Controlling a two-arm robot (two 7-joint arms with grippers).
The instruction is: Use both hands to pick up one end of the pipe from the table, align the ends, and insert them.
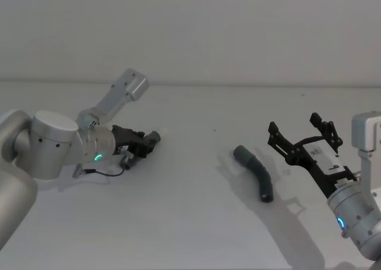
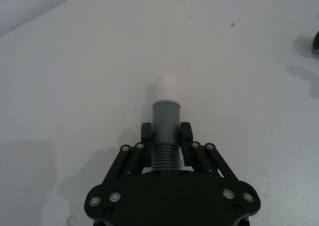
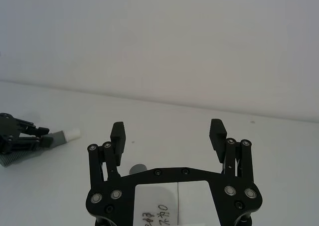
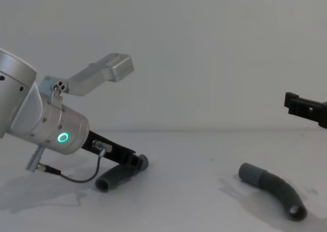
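Observation:
My left gripper (image 2: 166, 133) is shut on the shorter pipe piece (image 2: 165, 131), its fingers clamped where the ribs meet the smooth cuff. The pale whitish end (image 2: 165, 88) sticks out past the fingertips. In the chest view this piece (image 4: 115, 178) slants down from the left gripper (image 4: 137, 161), its ribbed end at the table. The longer pipe piece (image 1: 257, 172) lies curved on the table, grey sleeve end (image 1: 241, 153) toward the back. My right gripper (image 1: 299, 129) hovers open to the right of it, holding nothing.
The white table (image 1: 190, 222) meets the pale wall along a faint line at the back. A thin black cable (image 1: 107, 172) loops under the left wrist. Bare surface lies between the two pipe pieces.

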